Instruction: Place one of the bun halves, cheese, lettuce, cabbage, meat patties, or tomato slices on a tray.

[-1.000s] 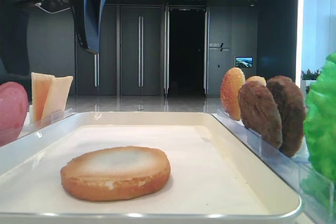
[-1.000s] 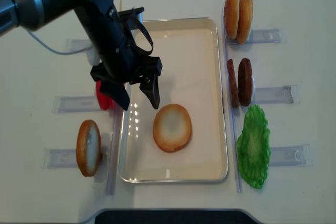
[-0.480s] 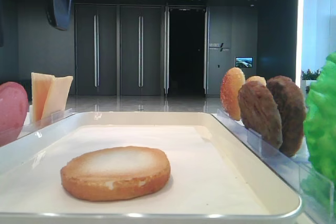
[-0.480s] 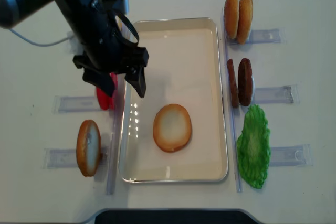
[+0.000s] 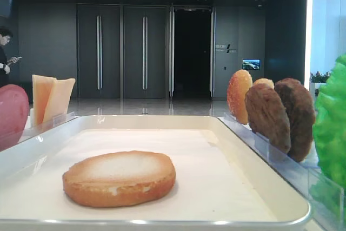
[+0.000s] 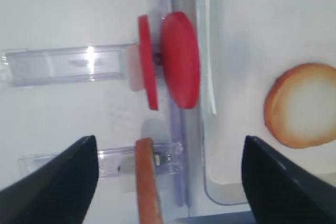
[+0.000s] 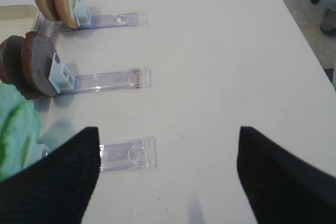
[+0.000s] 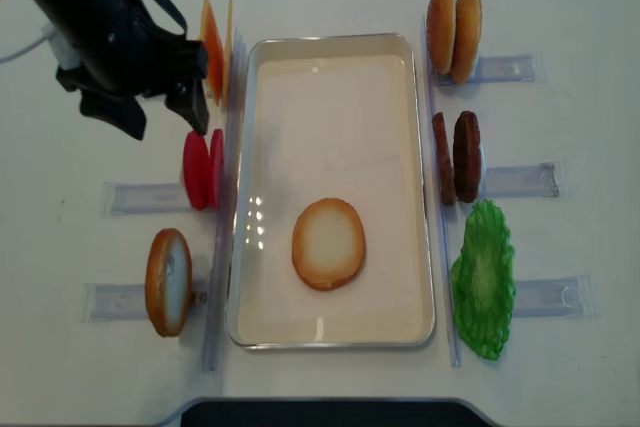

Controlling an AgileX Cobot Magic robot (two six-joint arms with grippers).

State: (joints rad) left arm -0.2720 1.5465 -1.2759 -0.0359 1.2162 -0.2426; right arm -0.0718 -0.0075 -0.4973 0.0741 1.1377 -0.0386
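While left claw (image 8: pixel 155 114) hangs open, bun half (image 8: pixel 328 243) apart

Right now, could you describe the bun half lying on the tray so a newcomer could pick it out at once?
Find the cream-white tray in the middle of the table. Lying flat on it, toward the near end, is the bun half, pale cut face up with a golden-brown rim. Unlike the other bun half, standing on edge in its holder left of the tray, it lies flat.

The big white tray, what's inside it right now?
One flat bun half lies in the tray, pale cut face up. The rest of the tray's floor shows bare. What's under the bun is hidden.
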